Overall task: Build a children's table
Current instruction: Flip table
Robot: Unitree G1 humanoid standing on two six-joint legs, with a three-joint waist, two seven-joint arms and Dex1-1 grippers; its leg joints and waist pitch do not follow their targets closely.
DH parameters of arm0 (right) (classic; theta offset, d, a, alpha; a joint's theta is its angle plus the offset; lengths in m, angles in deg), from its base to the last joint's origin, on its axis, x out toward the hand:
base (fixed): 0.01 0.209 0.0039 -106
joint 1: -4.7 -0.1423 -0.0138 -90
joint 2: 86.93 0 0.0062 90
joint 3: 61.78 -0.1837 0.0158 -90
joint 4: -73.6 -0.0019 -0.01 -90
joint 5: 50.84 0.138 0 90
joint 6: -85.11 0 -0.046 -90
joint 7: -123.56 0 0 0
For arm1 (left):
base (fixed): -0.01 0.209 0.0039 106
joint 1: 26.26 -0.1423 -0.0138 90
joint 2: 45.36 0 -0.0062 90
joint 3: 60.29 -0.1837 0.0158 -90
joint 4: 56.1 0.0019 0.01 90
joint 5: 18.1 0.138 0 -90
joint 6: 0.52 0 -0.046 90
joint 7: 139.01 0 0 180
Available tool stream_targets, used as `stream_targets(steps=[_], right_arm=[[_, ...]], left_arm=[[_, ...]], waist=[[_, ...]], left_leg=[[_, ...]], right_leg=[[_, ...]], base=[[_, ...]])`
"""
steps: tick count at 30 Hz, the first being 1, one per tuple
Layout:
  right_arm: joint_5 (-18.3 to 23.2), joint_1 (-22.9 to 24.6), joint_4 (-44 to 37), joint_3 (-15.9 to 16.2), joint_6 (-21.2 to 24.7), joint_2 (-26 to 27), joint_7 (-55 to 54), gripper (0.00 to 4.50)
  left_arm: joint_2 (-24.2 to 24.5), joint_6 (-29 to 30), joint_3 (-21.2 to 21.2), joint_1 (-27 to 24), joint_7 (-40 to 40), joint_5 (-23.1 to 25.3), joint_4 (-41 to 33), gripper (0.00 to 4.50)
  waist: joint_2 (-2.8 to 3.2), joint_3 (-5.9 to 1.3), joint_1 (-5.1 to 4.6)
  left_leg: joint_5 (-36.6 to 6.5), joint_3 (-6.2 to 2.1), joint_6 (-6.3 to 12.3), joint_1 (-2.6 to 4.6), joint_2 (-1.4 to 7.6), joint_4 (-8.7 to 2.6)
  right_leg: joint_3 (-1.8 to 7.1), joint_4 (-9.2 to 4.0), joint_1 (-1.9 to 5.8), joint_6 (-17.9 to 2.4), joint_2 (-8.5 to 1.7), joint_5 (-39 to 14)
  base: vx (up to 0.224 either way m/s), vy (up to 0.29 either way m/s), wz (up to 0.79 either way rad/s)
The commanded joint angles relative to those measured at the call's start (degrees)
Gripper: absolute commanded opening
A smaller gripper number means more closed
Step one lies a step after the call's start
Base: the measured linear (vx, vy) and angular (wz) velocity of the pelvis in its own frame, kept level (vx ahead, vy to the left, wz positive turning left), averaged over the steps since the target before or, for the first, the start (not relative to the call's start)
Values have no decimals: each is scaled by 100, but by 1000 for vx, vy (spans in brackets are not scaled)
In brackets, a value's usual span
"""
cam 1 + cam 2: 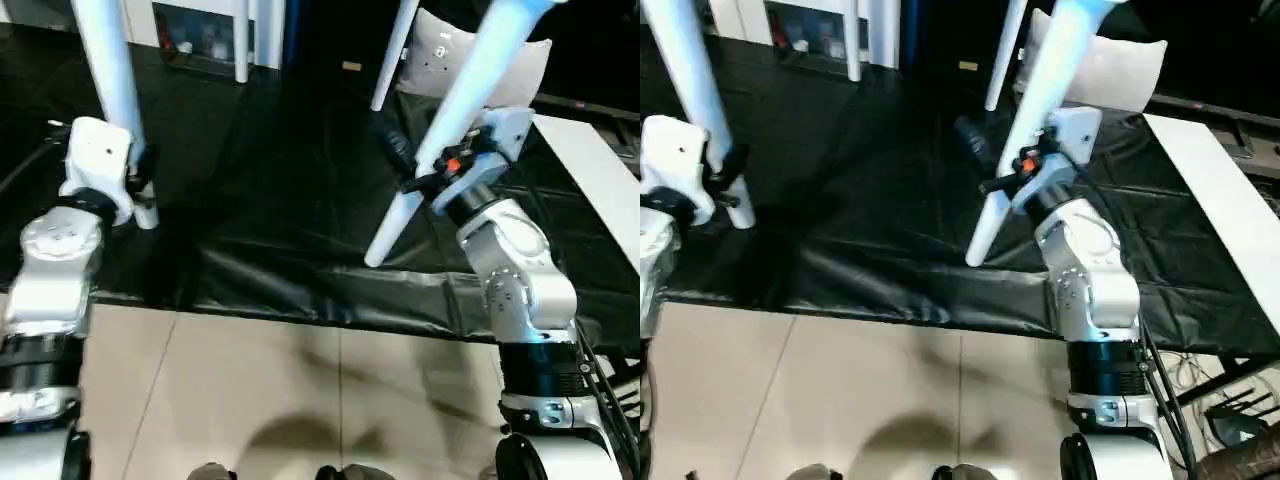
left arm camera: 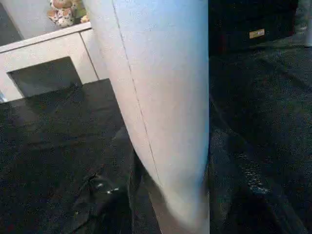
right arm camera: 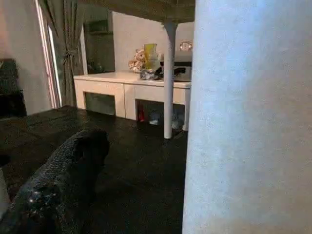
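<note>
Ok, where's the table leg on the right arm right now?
In the head views the leg is on the robot's right, slanting up from the black floor sheet, beside the open right end effector just in front of the pillow.

A crinkly black plastic sheet (image 1: pixel 280 200) covers the floor; nearer the camera it ends at pale beige tiles (image 1: pixel 250 390) with thin grout lines; a low white cabinet (image 3: pixel 126 92) stands by the cream wall (image 3: pixel 127 36), a plush toy (image 3: pixel 138 61) on top; grey-green curtains (image 3: pixel 66 48) hang tied back beside a bright window (image 3: pixel 44 53); cables (image 1: pixel 1185 375) trail off at the right
</note>
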Motion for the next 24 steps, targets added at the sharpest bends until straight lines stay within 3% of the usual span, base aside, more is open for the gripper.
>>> stream_targets(steps=[1,2,3,4,6,7,9,10,11,12,15,16,17,19,20,24], right_arm=[[-147,-41,169,120,-45,-58,35,450],[-245,10,362,92,-164,-138,53,450],[-312,81,495,77,-275,-217,73,450],[-324,229,593,21,-393,-302,120,450],[-242,466,474,-73,-388,-371,182,450],[-141,664,291,-142,-321,-401,253,450],[-1,1075,-106,-218,-256,-446,383,450],[59,1260,-290,-245,-222,-453,421,450],[71,1295,-325,-250,-216,-454,428,450],[205,1738,-762,-297,-170,-453,496,450],[416,2227,-1164,-359,-238,-435,541,450],[498,2386,-1289,-352,-249,-466,584,450],[586,2555,-1440,-347,-243,-492,639,450],[849,3011,-1889,-280,-33,-615,902,450],[936,3182,-2063,-225,62,-667,1026,450],[1151,4017,-2587,547,697,-1222,1918,450]], left_arm=[[-2,164,-581,-456,164,495,-81,213],[-41,290,-487,-652,120,414,-315,213],[-55,377,-426,-837,95,369,-534,232],[-57,471,-328,-1146,65,322,-920,244],[-126,568,-188,-1431,43,204,-1320,264],[-190,629,-69,-1687,68,39,-1674,268],[-303,593,155,-2129,94,-216,-2204,283],[-355,564,263,-2284,108,-327,-2347,283],[-365,558,283,-2314,111,-349,-2374,297],[-379,362,543,-2642,127,-489,-2542,306],[-510,27,867,-2871,308,-920,-2693,330],[-583,20,916,-2954,492,-1210,-2811,330],[-644,20,924,-3064,688,-1472,-2932,341],[-759,178,795,-3401,1237,-2102,-3218,352],[-786,289,743,-3533,1417,-2298,-3309,369],[-513,710,-104,-4273,2488,-2727,-3615,401]], waist=[[246,-366,-34],[277,-392,-36],[311,-368,-36],[279,-377,-46],[286,-387,-27],[293,-435,1],[336,-446,36],[305,-443,43],[331,-411,41],[362,-398,45],[366,-327,38],[379,-316,21],[393,-310,20],[378,-285,44],[399,-268,43],[445,-215,44]], left_leg=[[-742,-99,-241,92,364,-470],[-763,-103,-255,110,377,-459],[-827,-107,-254,99,385,-472],[-928,-98,-241,99,391,-463],[-962,-86,-181,101,371,-454],[-737,-85,-103,88,372,-423],[-411,-82,63,51,376,-408],[-342,-71,158,41,374,-403],[-540,-78,198,46,376,-430],[-714,-84,181,59,373,-438],[-1343,-110,108,54,376,-489],[-1755,-130,24,87,362,-489],[-1810,-137,-4,96,358,-489],[-1920,-142,-5,88,365,-499],[-2077,-154,0,95,365,-509],[-2361,-194,22,99,358,-540]], right_leg=[[385,-323,250,-1036,-489,-597],[381,-308,253,-1081,-493,-533],[376,-316,246,-1091,-491,-582],[385,-323,263,-1091,-503,-684],[394,-344,267,-1063,-482,-771],[406,-303,308,-1123,-502,-508],[400,-270,312,-1249,-480,21],[389,-269,318,-1302,-461,218],[375,-300,304,-1317,-455,5],[364,-320,291,-1292,-454,-234],[366,-443,277,-1032,-461,-1197],[362,-521,234,-829,-467,-1997],[367,-535,223,-798,-475,-2145],[382,-585,198,-659,-488,-2487],[380,-611,177,-518,-473,-2788],[389,-698,141,-211,-472,-3417]], base=[[0,0,0],[0,0,0],[0,0,0],[0,0,0],[0,0,0],[0,0,0],[0,0,0],[0,0,0],[0,0,0],[0,0,0],[0,0,0],[0,0,0],[0,0,0],[0,0,0],[0,0,0],[0,0,0]])
